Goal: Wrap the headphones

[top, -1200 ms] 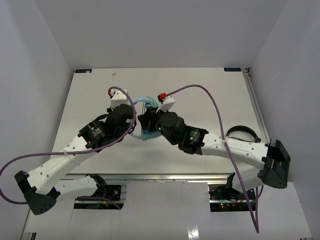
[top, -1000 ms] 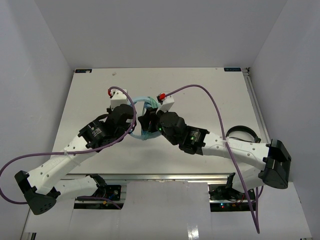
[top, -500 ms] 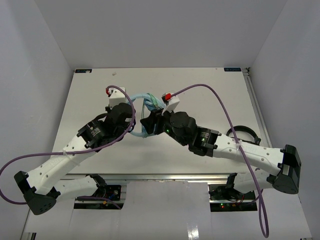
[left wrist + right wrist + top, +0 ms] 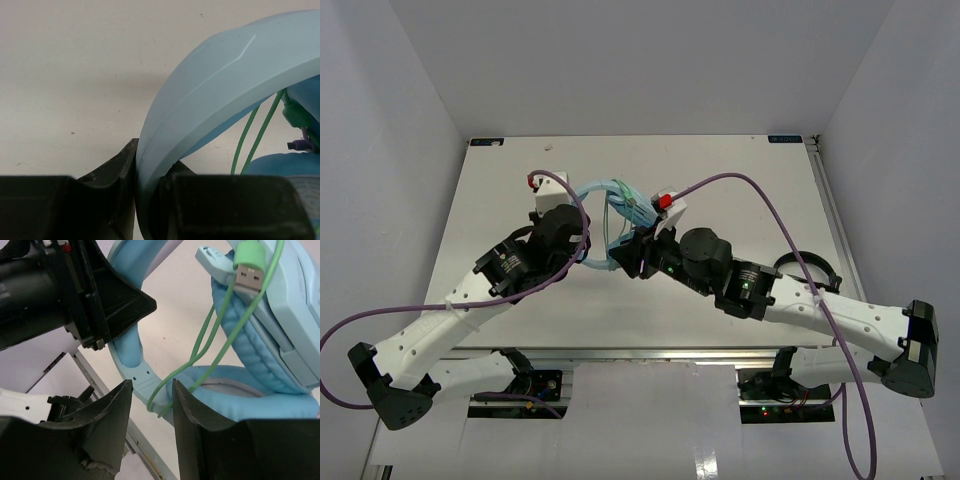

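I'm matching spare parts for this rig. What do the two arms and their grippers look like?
Both arms, left arm and right arm, have white links with bulky black joint housings. A purple cable loops off each. White wrist blocks carry a red mark. The left gripper and right gripper have matte black wedge-shaped fingers.

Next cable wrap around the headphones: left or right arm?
Right. The right gripper has jaws apart around the green cable, at its looped end, so it can likely grab and loop it. The left gripper is clamped on the headband of the light blue headphones and seems best kept as the anchor.
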Robot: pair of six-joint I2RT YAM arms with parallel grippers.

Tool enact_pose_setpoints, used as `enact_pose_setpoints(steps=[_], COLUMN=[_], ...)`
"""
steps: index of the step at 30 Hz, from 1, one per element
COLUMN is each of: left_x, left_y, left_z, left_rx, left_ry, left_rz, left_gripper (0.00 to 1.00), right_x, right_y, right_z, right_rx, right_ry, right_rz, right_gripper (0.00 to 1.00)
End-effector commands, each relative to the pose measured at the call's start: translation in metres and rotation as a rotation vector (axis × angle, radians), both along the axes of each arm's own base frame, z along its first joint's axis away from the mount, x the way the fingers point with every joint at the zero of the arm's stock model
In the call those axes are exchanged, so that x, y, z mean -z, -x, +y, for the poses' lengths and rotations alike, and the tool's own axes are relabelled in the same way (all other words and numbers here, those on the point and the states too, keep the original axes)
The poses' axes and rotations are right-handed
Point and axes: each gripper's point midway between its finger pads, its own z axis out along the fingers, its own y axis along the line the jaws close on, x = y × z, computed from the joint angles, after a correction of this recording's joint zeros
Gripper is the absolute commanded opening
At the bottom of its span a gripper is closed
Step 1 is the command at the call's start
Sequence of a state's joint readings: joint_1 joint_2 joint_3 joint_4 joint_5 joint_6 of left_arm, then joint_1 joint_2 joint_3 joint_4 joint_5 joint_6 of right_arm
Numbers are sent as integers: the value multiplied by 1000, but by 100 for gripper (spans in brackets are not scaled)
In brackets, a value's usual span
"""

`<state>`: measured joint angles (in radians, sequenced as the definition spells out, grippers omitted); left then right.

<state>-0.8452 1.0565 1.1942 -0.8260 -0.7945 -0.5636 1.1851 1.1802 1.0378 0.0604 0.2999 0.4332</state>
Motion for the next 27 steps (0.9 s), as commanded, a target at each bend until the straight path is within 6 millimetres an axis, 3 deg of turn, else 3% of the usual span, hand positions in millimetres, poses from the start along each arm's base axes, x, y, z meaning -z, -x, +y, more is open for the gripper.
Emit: enact_pose_setpoints(steps=[1, 9, 17, 24, 27], left_x=[-62, -63, -60, -56, -52], left_y=[-9, -8, -9, -9, -10], left_z=[-1, 0, 1, -1, -2], left_rx=[-59, -58, -57, -51, -46], left_ry=[215, 212, 196, 184, 180], left_rz=[-173, -175, -171, -161, -154], left_gripper=[0, 0, 0, 0, 0], right_x=[-11, -31, -66, -103, -114], right_y=[13, 21, 13, -5, -16], right_z=[-8, -22, -52, -74, -75], right_rx=[-62, -73, 19, 149, 192], right_ry=[-11, -53, -98, -69, -2], right_rz=[-24, -54, -124, -200, -252], right_gripper=[42, 36, 27, 28, 36])
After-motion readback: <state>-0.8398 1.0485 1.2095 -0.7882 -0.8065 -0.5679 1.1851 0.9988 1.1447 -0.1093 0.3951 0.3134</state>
